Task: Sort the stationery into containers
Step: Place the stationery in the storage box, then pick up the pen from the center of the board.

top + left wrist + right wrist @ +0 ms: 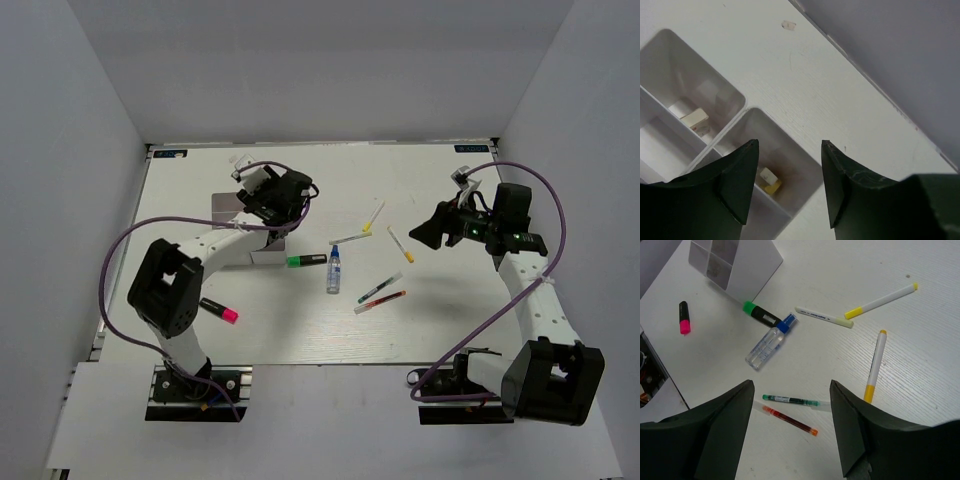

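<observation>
While our left gripper (790,145) hangs over the white tray (675,60) with its jaws spread and empty, we see a beige eraser (694,119) in one compartment and a small white-and-yellow piece (769,181) in the next. Our right gripper (792,385), likewise spread and holding nothing, hovers above the table (830,270), where the green highlighter (761,314), blue-capped tube (771,342), pink-capped marker (684,317) and thin pens (874,365) lie loose.
</observation>
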Controlling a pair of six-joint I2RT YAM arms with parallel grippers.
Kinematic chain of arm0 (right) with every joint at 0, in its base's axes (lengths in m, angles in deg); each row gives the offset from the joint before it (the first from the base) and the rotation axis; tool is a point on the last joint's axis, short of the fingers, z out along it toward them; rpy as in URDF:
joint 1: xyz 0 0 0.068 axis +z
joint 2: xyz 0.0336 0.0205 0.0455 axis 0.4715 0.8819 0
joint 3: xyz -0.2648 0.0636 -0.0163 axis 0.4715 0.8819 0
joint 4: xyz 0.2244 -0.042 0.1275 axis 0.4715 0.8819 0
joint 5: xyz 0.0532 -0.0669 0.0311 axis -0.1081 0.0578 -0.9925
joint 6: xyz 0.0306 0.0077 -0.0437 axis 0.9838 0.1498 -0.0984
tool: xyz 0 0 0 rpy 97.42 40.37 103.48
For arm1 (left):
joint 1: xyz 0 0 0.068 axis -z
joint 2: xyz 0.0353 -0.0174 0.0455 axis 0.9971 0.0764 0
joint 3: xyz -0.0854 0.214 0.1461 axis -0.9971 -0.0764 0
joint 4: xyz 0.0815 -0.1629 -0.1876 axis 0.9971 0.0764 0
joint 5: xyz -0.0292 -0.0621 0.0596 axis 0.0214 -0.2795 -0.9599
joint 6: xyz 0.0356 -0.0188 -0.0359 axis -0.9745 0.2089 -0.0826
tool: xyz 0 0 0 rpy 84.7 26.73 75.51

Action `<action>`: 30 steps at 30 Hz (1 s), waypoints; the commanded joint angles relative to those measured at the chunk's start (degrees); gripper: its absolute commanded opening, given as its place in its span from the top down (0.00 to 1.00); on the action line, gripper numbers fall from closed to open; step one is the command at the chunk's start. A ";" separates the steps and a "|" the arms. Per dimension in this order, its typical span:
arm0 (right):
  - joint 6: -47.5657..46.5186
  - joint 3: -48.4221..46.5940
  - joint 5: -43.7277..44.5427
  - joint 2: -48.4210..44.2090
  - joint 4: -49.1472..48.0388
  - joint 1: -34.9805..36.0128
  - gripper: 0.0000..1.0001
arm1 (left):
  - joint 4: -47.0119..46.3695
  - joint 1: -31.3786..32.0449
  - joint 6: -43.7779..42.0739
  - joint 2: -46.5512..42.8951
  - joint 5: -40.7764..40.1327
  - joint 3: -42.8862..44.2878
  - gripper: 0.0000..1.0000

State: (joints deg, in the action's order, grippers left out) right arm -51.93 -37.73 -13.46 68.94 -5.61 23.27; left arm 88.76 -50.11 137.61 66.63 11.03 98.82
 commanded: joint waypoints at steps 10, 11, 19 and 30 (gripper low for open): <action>-6.43 -2.12 -0.06 4.55 0.61 -0.15 0.25 | -7.15 0.35 -26.22 -28.77 28.34 -12.00 0.01; -6.96 -2.56 0.03 5.08 0.87 -0.06 0.21 | -7.16 0.35 -27.55 -30.71 31.84 -13.05 0.01; -8.90 -3.70 2.76 6.49 0.70 0.12 0.10 | 2.76 -0.35 -35.20 -39.43 46.00 -13.94 0.01; -12.33 -6.17 8.56 8.86 4.39 1.52 0.10 | 7.78 -0.35 -39.78 -46.54 53.85 -19.13 0.01</action>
State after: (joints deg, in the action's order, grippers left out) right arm -62.40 -40.86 -6.99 77.14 -2.76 23.97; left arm 94.84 -50.24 99.89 23.51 61.82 79.72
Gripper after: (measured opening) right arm 0.904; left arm 0.987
